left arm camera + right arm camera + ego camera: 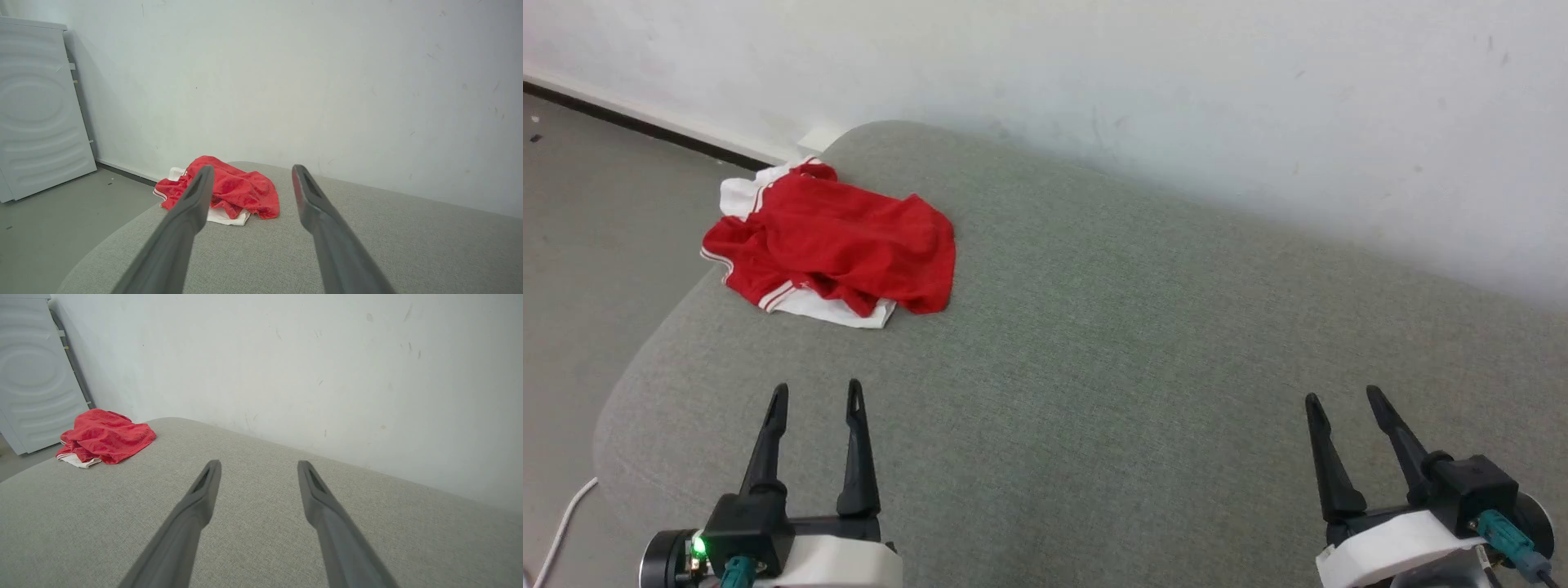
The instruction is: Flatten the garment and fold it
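Note:
The garment [837, 245] is a crumpled red T-shirt with some white fabric and striped edging, heaped at the far left corner of the grey fabric surface [1094, 367]. The left wrist view has the garment [241, 190] just beyond my fingertips, and the right wrist view has the garment [106, 435] far off to the left. My left gripper [817, 396] hovers open at the lower left, short of the shirt, with nothing between its fingers. Open and empty too, my right gripper [1343, 398] stands at the lower right, far from the shirt.
A white wall [1176, 98] runs along the far edge of the surface. Grey floor [588, 245] lies to the left, with a white cable [564, 523] near the bottom corner. A white appliance stands by the wall on the left.

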You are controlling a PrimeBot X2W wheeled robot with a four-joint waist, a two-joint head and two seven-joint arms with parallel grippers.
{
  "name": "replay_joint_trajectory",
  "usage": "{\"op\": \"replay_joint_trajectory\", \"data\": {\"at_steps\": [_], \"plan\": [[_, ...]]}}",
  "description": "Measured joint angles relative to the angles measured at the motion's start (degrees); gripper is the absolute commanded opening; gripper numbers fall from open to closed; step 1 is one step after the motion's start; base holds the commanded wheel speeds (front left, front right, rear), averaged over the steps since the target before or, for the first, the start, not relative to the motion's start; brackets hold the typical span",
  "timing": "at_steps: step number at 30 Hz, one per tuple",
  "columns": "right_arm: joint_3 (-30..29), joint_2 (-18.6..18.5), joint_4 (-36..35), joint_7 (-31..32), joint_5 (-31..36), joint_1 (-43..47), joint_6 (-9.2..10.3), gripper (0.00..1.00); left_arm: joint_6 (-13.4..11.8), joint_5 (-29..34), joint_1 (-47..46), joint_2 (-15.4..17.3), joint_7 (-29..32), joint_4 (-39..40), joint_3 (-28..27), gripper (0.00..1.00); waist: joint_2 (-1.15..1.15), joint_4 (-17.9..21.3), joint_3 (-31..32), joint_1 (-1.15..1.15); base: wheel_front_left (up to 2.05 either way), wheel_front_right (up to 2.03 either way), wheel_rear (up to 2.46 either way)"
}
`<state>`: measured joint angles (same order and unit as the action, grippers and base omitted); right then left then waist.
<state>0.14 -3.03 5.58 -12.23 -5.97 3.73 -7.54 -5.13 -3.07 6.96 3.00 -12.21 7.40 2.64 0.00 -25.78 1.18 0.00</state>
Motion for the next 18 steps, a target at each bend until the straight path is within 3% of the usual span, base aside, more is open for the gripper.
{"op": "replay_joint_trajectory", "data": {"at_steps": [18], "plan": [[0.67, 0.0, 0.99, -2.11, -0.73, 0.33, 0.0, 1.0, -0.24, -0.08, 1.91, 0.0, -2.04, 1.13, 0.11, 1.0, 0.0, -4.6, 1.22, 0.0, 0.0, 0.0, 0.0]]}}
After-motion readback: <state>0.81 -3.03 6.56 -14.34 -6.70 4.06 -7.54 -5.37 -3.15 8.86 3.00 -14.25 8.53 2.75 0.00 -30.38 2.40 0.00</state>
